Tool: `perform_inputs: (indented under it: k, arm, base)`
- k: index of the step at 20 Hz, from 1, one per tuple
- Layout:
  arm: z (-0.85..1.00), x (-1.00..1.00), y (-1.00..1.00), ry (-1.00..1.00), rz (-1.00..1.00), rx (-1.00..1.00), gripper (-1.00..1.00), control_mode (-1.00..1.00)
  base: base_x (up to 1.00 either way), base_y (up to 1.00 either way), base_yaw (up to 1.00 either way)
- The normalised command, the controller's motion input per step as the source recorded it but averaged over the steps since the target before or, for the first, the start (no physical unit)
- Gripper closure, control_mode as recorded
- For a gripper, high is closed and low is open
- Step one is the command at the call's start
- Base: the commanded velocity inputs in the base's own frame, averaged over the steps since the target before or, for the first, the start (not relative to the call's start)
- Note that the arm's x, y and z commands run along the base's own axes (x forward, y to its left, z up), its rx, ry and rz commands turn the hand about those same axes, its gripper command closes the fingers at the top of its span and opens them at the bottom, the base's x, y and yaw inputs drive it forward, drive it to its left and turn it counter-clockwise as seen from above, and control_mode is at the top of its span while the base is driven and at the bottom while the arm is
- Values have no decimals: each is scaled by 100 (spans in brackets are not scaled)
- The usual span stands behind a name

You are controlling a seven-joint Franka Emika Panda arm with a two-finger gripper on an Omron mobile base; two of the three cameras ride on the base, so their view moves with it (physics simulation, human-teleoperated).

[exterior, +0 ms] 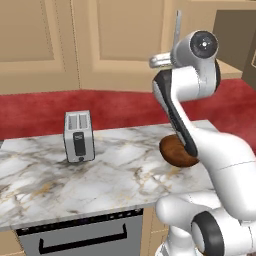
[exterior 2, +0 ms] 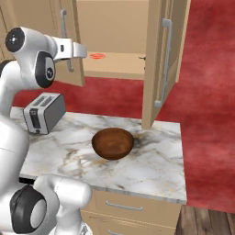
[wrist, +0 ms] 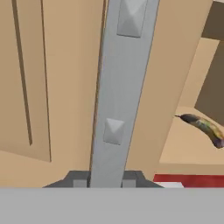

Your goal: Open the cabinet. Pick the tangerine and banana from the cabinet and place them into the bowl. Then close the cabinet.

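The jaws are pressed shut on the long silver bar handle [wrist: 118, 87] of the light tan wooden wall cabinet's left door [exterior 2: 73, 50]; in the hand view this bar runs straight away from the gripper [wrist: 106, 179], from 6 o'clock up to 12 o'clock, so its long axis lies along the view. Below, on the marble tabletop [exterior 2: 156, 160], the round dark reddish-brown glossy bowl [exterior 2: 113, 143] holds nothing, with a silver toaster [exterior 2: 44, 113] at its 9 o'clock. Farther back, the small orange-red tangerine [exterior 2: 97, 56] sits on the open cabinet's shelf. The dark, yellow-spotted banana [wrist: 203, 127] lies there too, at 3 o'clock from the handle. I judge the door is not yet fully open.
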Motion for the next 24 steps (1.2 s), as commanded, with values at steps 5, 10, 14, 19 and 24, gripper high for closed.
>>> perform_inputs:
  k: [5, 10, 14, 19, 24]
  arm:
    - [0, -89, 0, 0, -13, 0, 100, -100]
    - [0, -88, 0, 0, -12, 0, 100, -100]
    - [0, -87, 0, 0, -11, 0, 100, -100]
    - [-4, -68, 0, 0, -9, 0, 100, -100]
    - [-13, -45, 0, 0, -8, 0, 100, -100]
  base:
    - [0, 0, 0]
    - [0, 0, 0]
    - [0, 0, 0]
    - [0, 0, 0]
    - [0, 0, 0]
